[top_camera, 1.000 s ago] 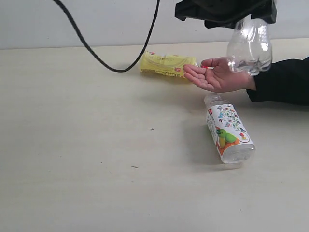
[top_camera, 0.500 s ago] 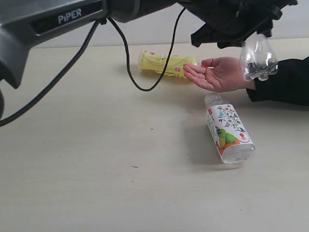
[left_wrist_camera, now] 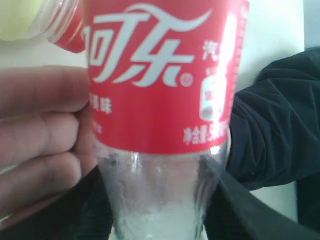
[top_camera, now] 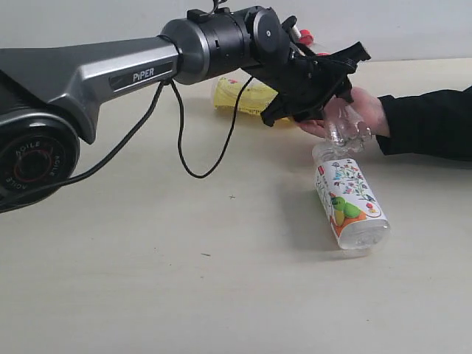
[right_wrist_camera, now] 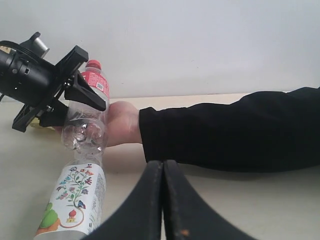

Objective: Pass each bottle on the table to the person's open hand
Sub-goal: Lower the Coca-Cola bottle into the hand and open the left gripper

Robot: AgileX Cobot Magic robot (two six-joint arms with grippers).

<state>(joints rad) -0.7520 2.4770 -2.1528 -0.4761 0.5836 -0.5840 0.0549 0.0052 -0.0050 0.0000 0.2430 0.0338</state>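
Currently the left gripper is clamped across the red-label bottle, holding it tilted with the cap toward 11 o'clock in the exterior view and its clear lower part right up against the person's open hand. Floral-label bottle lies on its side on the table at 6 o'clock of that hand, yellow bottle at 9 o'clock. Right gripper has its jaws pressed together, nothing between

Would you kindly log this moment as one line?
left pincer: shut on red-label bottle, at person's hand | right pincer: shut, empty
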